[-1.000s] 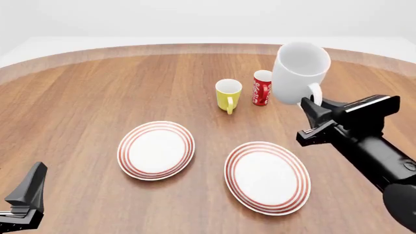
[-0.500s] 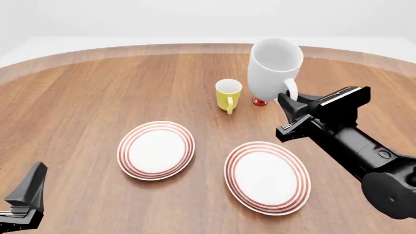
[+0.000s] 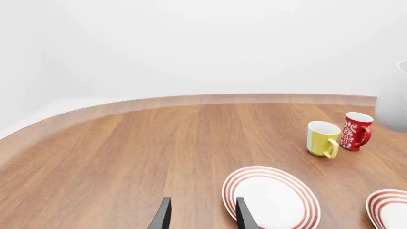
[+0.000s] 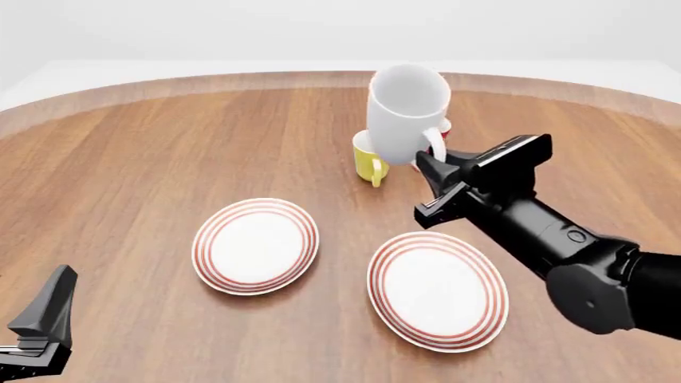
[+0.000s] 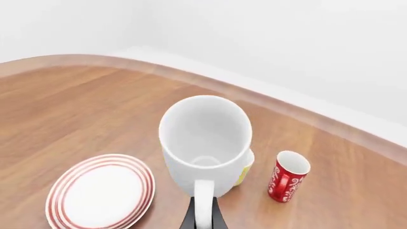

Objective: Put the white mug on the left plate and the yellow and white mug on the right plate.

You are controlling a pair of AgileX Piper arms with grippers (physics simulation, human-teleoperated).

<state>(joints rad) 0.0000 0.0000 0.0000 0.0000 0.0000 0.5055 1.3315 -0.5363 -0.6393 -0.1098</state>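
The round brown wooden worktop (image 4: 139, 144) carries everything. The right arm's black tool (image 4: 434, 163) is clamped on the loop handle of the large plain white ceramic mug (image 4: 407, 112), holding it upright in the air above and in front of the small yellow and white mug (image 4: 368, 163). Nearer than that yellow mug lie the right round white red-ringed plate (image 4: 438, 290) and, further to the left, the left round white red-ringed plate (image 4: 255, 245), both bare. A tall red patterned cup (image 5: 289, 176) stands just right of the yellow mug. The left tool (image 3: 200, 215) hangs parted near the left plate, gripping nothing.
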